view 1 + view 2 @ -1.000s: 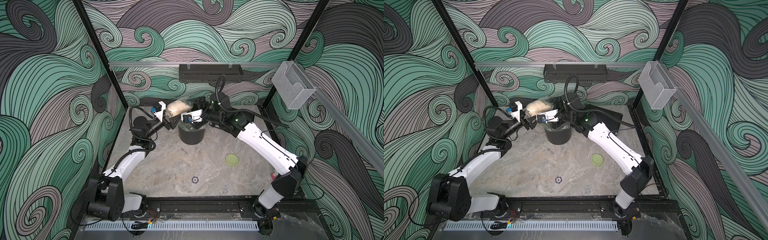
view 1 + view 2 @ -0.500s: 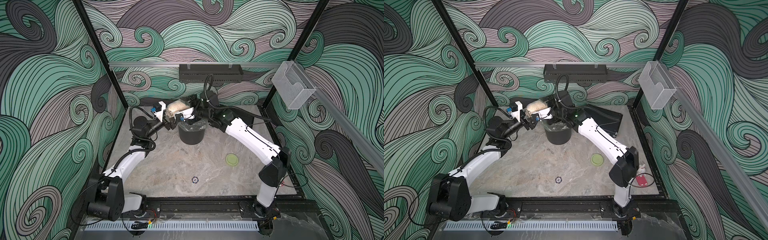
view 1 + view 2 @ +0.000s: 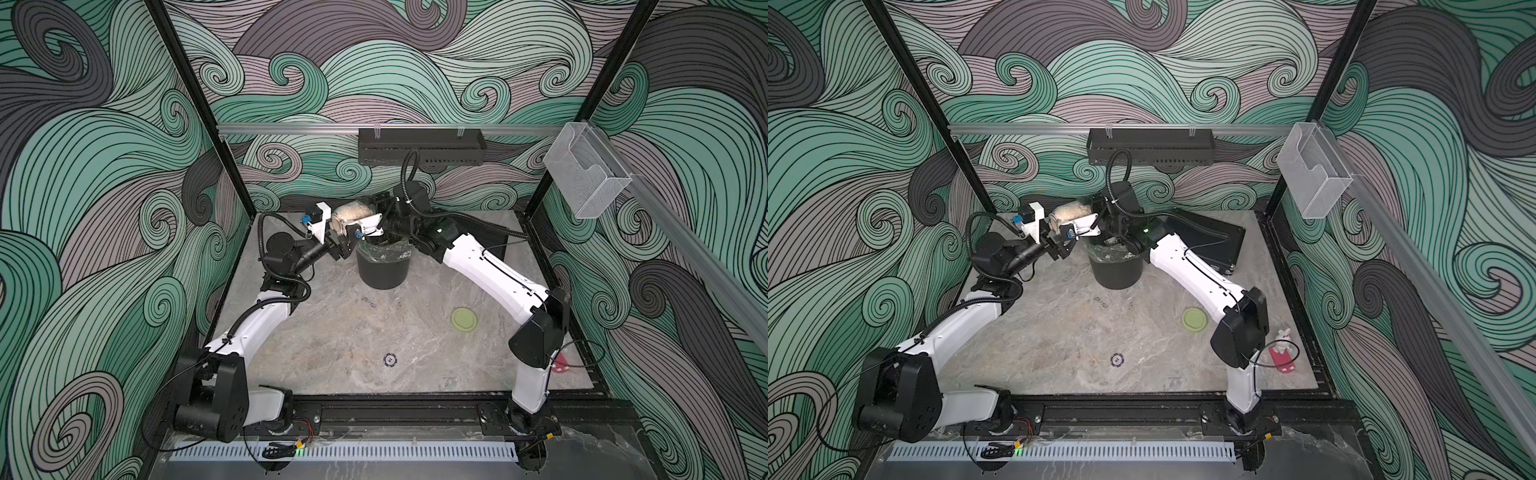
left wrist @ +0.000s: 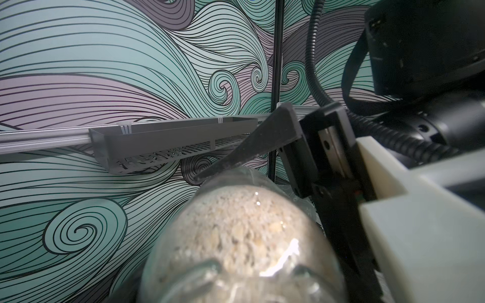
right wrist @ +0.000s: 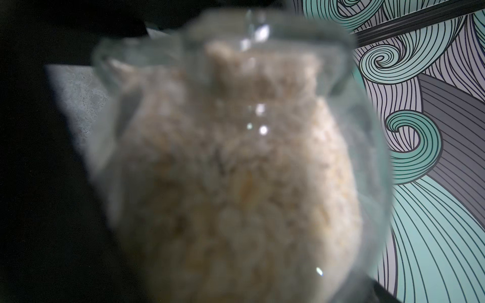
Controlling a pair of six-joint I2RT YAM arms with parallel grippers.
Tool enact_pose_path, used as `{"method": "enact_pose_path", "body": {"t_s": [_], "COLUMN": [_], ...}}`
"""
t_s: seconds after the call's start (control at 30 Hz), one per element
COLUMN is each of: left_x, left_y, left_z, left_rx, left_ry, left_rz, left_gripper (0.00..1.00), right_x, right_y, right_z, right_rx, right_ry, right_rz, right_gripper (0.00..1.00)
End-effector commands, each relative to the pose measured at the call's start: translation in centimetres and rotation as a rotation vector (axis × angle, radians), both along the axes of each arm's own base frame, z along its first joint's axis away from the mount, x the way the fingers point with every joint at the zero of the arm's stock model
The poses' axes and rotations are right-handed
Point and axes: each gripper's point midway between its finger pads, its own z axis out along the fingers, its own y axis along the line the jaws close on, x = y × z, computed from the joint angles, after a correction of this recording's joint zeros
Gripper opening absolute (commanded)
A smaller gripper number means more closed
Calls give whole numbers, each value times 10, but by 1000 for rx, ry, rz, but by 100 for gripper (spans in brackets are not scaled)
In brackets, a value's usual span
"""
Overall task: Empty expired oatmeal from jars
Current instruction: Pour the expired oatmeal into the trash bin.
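A clear glass jar [image 3: 351, 212] [image 3: 1069, 211] full of pale oatmeal [image 4: 236, 223] [image 5: 236, 183] lies on its side in the air, just behind and left of the black bin [image 3: 382, 270] [image 3: 1117, 270]. My left gripper [image 3: 337, 235] [image 3: 1054, 232] is shut on its neck end. My right gripper [image 3: 365, 210] [image 3: 1086, 208] straddles the jar's other end. One of its dark fingers [image 4: 244, 154] lies against the glass; its other finger is hidden. The yellow-green lid [image 3: 464, 319] [image 3: 1195, 319] lies on the table, off the jar.
The bin is lined with clear plastic. A black shelf [image 3: 419, 145] hangs on the back wall, and a flat black box [image 3: 1208, 241] lies at the back right. A small chip [image 3: 390, 359] and a red toy [image 3: 1283, 357] sit on the table near the front.
My right arm has swung left over the bin, bringing its gripper around the jar's free end. The left arm has kept the jar in place.
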Motion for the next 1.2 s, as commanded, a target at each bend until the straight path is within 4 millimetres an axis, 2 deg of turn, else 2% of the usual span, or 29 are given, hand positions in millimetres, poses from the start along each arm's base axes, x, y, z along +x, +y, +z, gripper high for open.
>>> {"method": "enact_pose_path", "body": {"t_s": [0.0, 0.17, 0.27, 0.43, 0.6, 0.67, 0.93, 1.17], "left_x": [-18, -17, -15, -17, -18, -19, -20, -22], "left_y": [2, 3, 4, 4, 6, 7, 11, 22], "left_z": [62, 56, 49, 45, 38, 38, 34, 36], "left_rx": [-20, 22, 57, 84, 106, 109, 141, 139], "left_ry": [-187, -176, -162, -147, -126, -127, -110, -102], "left_rz": [-6, 12, 30, 33, 44, 51, 70, 113], "left_gripper": [12, 58, 73, 80, 94, 97, 99, 99], "right_x": [1, 8, 12, 14, 15, 17, 26, 35], "right_y": [-3, -6, -8, -8, -8, -10, -13, -15], "right_z": [35, 42, 45, 55, 61, 61, 59, 55], "right_rx": [87, 118, 135, 180, 210, 217, 249, 324], "right_ry": [-39, -33, -34, -18, -3, 8, 30, 109], "right_rz": [-12, -42, -64, -74, -80, -91, -125, -165], "right_gripper": [48, 41, 37, 30, 27, 25, 24, 24]}}
